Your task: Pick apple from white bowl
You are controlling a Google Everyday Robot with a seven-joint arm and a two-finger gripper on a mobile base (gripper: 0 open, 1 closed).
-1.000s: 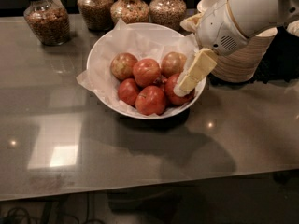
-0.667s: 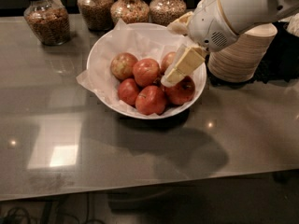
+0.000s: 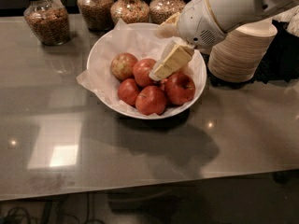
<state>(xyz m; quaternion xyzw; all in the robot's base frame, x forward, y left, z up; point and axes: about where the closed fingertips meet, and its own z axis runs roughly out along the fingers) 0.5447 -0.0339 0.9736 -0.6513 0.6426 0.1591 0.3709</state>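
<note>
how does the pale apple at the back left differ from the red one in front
The pale apple is yellowish-tan; the front apple is deep red. The pale apple sits back left by the paper lining; the front apple sits at the near rim. Both are round, in the white bowl; the gripper hangs over the bowl's middle.

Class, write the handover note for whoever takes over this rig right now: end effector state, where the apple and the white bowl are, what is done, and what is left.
The end effector is low over the white bowl, its tip at the right edge of the apple in the middle of the pile. Its grip is part open.
The apple lies in the bowl among several other apples, not lifted.
The bowl sits on the grey table, left of a stack of paper bowls.
Done: reach into the bowl.
Left: grip the apple and lift it clear.
</note>
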